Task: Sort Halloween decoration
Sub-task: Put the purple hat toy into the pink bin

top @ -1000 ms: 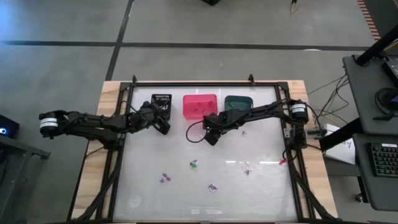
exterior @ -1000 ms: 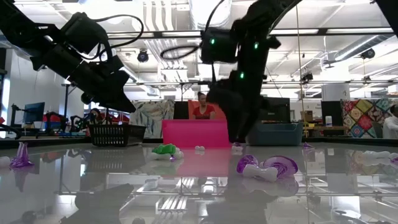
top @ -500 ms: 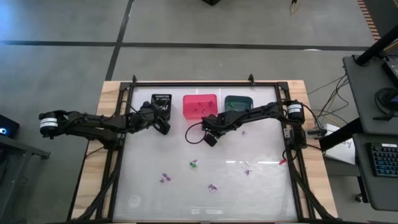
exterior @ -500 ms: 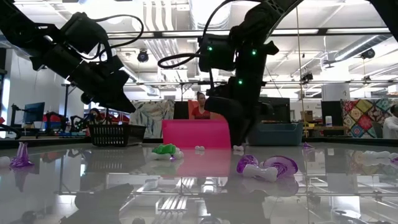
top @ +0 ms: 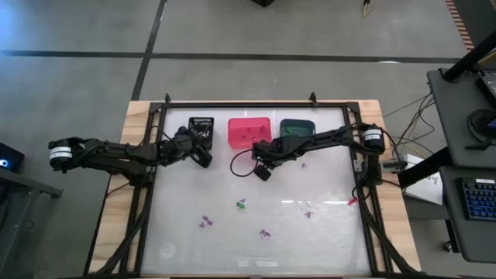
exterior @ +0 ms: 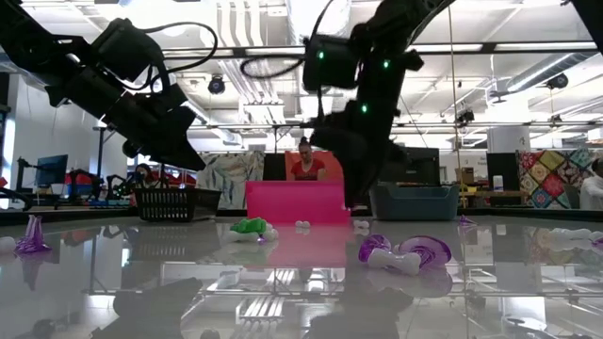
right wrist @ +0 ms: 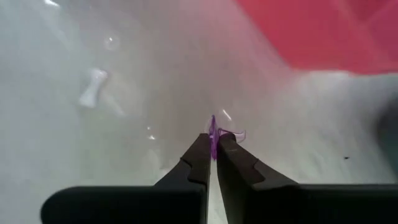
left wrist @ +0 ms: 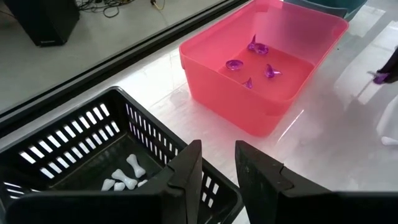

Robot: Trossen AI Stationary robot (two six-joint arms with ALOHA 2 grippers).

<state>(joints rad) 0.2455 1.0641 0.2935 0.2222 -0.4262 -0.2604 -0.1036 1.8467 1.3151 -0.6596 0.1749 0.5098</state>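
Note:
Tiny Halloween trinkets lie scattered on the glossy table: a green one (top: pixel 242 204), purple ones (top: pixel 205 222) (top: pixel 264 233) and a pale one (top: pixel 307 208). My right gripper (top: pixel 262 172) stands near the table's middle, in front of the pink bin (top: pixel 249 132), shut on a purple trinket (right wrist: pixel 213 132). A white bone (right wrist: pixel 92 87) rests on the table to its near side. My left gripper (left wrist: pixel 217 163) hovers open at the black basket's (top: pixel 200 128) near rim, with nothing between its fingers. White bones (left wrist: pixel 124 177) lie in that basket, and purple trinkets (left wrist: pixel 252 59) in the pink bin. My right gripper pinches the purple trinket's thin edge (right wrist: pixel 212 127) between its two fingertips. The fingers come steeply from above. A curl of the trinket (right wrist: pixel 233 134) sticks out past the fingertips. In the low view the fingertips (exterior: pixel 358 200) stand a little above the table.
A teal bin (top: pixel 296 129) stands to the right of the pink one at the table's far side. A black frame (top: pixel 232 105) runs round the table. Another purple trinket (top: pixel 304 164) lies in front of the right arm. The near half of the table holds only the scattered trinkets.
My right gripper has dipped to the table, shut on the purple trinket and come up a little with it. The left arm has kept still.

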